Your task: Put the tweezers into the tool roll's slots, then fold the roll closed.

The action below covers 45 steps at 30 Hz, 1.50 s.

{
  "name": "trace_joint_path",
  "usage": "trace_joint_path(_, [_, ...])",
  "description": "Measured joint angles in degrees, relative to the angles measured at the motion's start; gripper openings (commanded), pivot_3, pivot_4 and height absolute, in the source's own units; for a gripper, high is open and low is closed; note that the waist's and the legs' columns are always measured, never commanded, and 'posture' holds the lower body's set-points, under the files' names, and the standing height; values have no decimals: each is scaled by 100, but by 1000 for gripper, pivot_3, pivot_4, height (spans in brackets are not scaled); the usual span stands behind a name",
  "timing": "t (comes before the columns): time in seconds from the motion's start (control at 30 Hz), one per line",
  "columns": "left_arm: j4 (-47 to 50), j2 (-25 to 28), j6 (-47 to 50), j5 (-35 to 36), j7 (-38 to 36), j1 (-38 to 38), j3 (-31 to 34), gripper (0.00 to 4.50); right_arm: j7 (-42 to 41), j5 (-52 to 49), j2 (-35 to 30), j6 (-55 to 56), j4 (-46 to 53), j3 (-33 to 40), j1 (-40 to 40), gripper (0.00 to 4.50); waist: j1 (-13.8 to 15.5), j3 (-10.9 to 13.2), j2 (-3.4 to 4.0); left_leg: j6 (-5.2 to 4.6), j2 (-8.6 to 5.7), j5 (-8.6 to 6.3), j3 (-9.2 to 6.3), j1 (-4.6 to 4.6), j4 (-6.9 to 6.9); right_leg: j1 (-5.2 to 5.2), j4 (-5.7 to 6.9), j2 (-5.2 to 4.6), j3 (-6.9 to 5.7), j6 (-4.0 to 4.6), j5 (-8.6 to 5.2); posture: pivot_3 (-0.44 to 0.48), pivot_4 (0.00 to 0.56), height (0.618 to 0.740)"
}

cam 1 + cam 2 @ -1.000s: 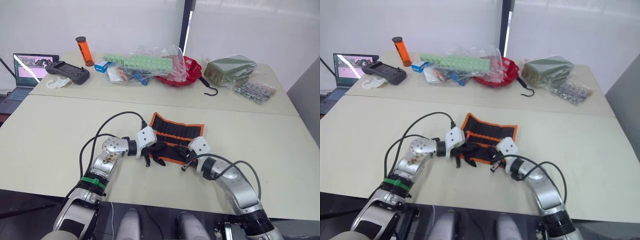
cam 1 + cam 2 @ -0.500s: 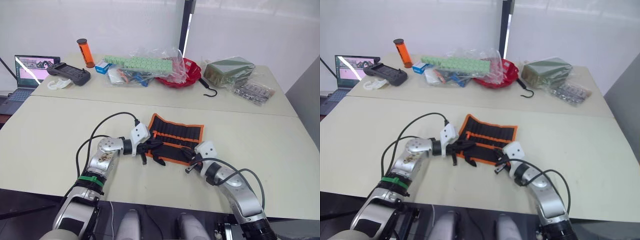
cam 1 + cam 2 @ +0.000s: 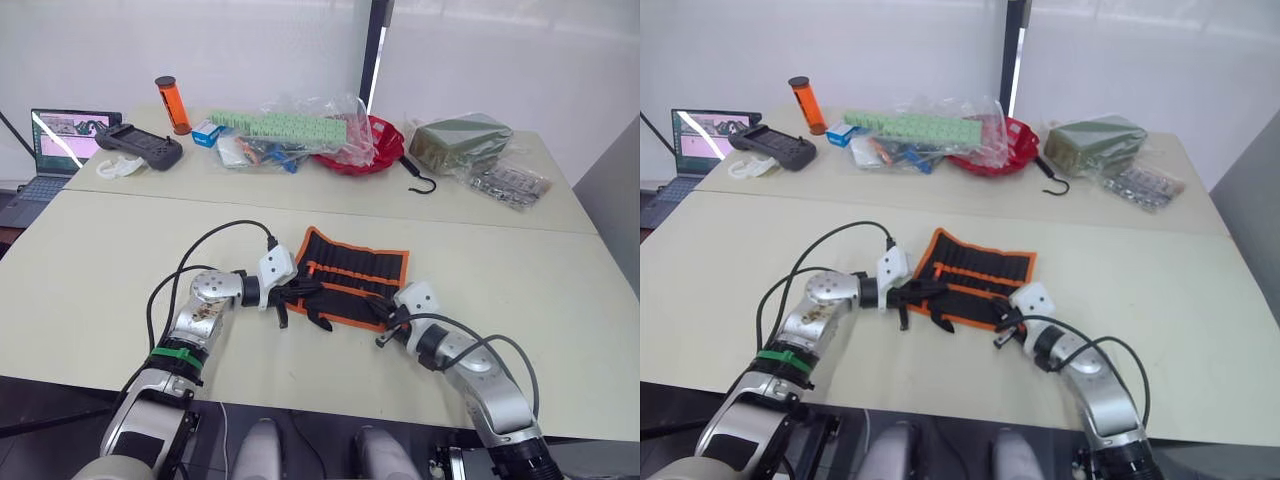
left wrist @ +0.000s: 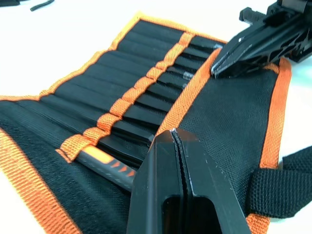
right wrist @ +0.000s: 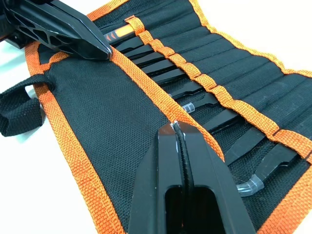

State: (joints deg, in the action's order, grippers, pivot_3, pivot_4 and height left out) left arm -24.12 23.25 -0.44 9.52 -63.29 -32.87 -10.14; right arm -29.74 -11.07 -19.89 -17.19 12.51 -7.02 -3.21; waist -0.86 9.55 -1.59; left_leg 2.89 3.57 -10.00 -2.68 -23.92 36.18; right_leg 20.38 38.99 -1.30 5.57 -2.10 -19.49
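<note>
The left gripper [image 4: 178, 134] has its two fingers pressed together with nothing between them, its tip resting over the plain flap of the tool roll [image 3: 352, 277] at the roll's left end, just beside the orange band that crosses the slots [image 4: 146, 92]. The right gripper [image 5: 176, 127] is likewise pinched closed and empty, poised over the same flap near the roll's right end. The tweezers [image 5: 161, 66] sit tucked in the slots, black against black, so their number is hard to make out; an orange-marked tool [image 4: 105, 163] lies in the slot nearest the left gripper. The roll lies unfolded on the pale table [image 3: 90, 270], its strap loop [image 5: 17, 109] reaching past the near edge, with bare tabletop on both sides.
</note>
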Motion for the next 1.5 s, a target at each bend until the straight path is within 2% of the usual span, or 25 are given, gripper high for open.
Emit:
trace_joint_path(0.13, [673,284,447,308,-34,-168,355,29,-120,-156,-76,-109,419,97,-54,0,-19,0,1,0,-1,0,-6,-19,-10,19,-3,1,0,0,0,0,150,738])
trace_joint_path(0.23, [1185,330,698,431,-59,-25,365,29,-205,-151,-61,-233,508,-23,-179,0,-39,0,1,0,-1,0,-6,-18,-21,20,-7,1,1,0,0,0,150,738])
trace_joint_path(0.47, [2148,242,1174,281,19,862,-322,29,-273,-77,160,-306,251,-556,-298,0,-27,1,2,0,-5,0,-16,-26,-20,23,-9,1,1,1,0,0,150,738])
trace_joint_path(0.57, [2129,188,1189,40,288,936,-437,29,-283,-91,225,-348,93,-584,-299,0,-17,2,3,-2,-7,3,-15,-26,-18,23,-12,0,2,0,0,0,150,738])
trace_joint_path(0.73, [1435,-16,967,-127,727,899,-384,29,-109,104,239,-174,-138,-563,-371,0,-20,1,3,-3,-7,3,-16,-21,-19,20,-11,1,1,0,0,0,150,738])
trace_joint_path(0.93, [1329,20,813,-126,738,897,-368,29,234,302,240,368,-296,-252,-148,0,-21,1,3,-3,-7,4,-15,-18,-19,15,-11,1,3,0,0,0,150,738])
trace_joint_path(1.17, [1287,41,783,-109,726,901,-352,29,228,301,189,577,-320,-112,-2,0,-28,1,4,-3,-7,4,-14,-5,-20,4,-11,1,4,0,0,0,150,738])
trace_joint_path(1.33, [1291,41,853,47,623,906,-263,29,137,281,120,590,-324,-101,-39,0,-31,1,3,-3,-7,4,-14,-6,-20,5,-11,1,4,0,-1,0,150,738])
trace_joint_path(1.5, [1644,102,1168,601,454,924,110,29,-46,-168,-33,398,85,264,-23,0,-25,4,6,-3,-7,4,-16,-28,-19,21,-12,-1,3,0,-1,0,150,738])
